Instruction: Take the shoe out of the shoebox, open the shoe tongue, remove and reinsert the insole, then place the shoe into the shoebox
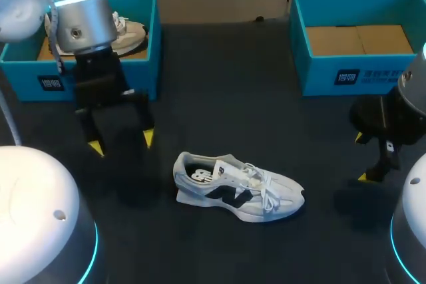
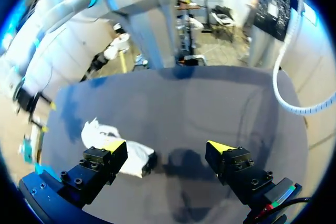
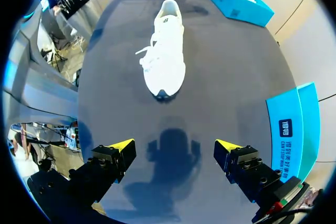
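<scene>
Head view, from the left: an open blue cardboard shoebox (image 1: 26, 74) stands at the far left corner of the dark cloth-covered table (image 1: 219, 111), and a second pale shoe (image 1: 130, 34) lies inside it. Just in front of that box hangs the left gripper (image 1: 122, 143), its yellow-tipped fingers spread wide and pointing down, with nothing between them. Near the middle of the table, to the right of that gripper and apart from it, the white and grey lace-up shoe (image 1: 236, 187) with a dark side logo rests upright on its sole outside both boxes, heel to the left, toe to the right, laces loose over the tongue. At the far right corner stands another open blue cardboard shoebox (image 1: 373, 74), holding only a brown cardboard floor (image 1: 359, 39). In front of it, near the right edge, is the right gripper (image 1: 361, 157), well apart from the shoe. Left wrist view has the left gripper (image 2: 167, 146) parted over bare cloth, with the shoe (image 2: 134, 156) partly hidden behind one finger. Right wrist view has the right gripper (image 3: 174, 145) spread wide and holding nothing, with the shoe (image 3: 164, 51) ahead of it, toe toward the fingers.
</scene>
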`<state>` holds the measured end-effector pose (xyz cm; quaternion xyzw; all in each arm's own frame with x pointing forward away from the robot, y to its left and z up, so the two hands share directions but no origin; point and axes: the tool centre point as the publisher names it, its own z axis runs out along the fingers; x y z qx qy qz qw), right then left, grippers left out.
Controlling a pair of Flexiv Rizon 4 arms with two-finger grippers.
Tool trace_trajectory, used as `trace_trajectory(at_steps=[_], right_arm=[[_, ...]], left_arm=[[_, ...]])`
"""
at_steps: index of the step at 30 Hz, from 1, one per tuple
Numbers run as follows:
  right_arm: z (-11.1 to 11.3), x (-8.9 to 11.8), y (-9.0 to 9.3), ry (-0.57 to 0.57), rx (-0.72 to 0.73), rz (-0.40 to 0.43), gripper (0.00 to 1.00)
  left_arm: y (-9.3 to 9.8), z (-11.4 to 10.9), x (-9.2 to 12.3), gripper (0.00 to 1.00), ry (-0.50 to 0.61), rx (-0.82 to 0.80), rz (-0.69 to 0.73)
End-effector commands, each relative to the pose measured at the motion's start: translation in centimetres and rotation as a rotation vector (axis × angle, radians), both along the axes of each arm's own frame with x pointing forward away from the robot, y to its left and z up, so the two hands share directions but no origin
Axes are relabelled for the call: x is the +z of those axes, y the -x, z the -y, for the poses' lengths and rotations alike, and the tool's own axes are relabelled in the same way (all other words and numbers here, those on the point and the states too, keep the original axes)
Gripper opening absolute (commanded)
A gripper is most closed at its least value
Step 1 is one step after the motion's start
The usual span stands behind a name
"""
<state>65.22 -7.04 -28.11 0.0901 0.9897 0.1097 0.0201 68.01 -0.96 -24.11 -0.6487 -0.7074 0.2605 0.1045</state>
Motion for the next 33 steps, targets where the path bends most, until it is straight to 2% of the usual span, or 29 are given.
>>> trace_trajectory(at_steps=[1, 3, 8, 15, 22, 24, 33], right_arm=[[0.0, -0.1, 0.1, 0.001, -0.001, 0.001, 1.00], [0.0, -0.1, 0.1, 0.001, -0.001, 0.001, 1.00], [0.0, -0.1, 0.1, 0.001, -0.001, 0.001, 1.00], [0.0, -0.1, 0.1, 0.001, -0.001, 0.001, 1.00], [0.0, -0.1, 0.1, 0.001, -0.001, 0.001, 1.00], [0.0, -0.1, 0.1, 0.001, -0.001, 0.001, 1.00], [0.0, -0.1, 0.1, 0.001, -0.001, 0.001, 1.00]], left_arm=[[-2.1, -1.4, 0.0, 1.00, 0.066, 0.351, -0.128], [-2.5, -2.1, 0.3, 1.00, 0.101, 0.486, -0.177], [-2.9, -4.0, 0.2, 1.00, 0.204, 0.679, -0.311], [-3.6, -4.3, -0.5, 1.00, 0.225, 0.905, -0.432], [-3.3, -4.3, -2.8, 1.00, 0.220, 1.081, -0.553], [-3.2, -4.4, -3.5, 1.00, 0.232, 1.120, -0.613], [-3.2, -4.4, -3.5, 1.00, 0.232, 1.120, -0.613]])
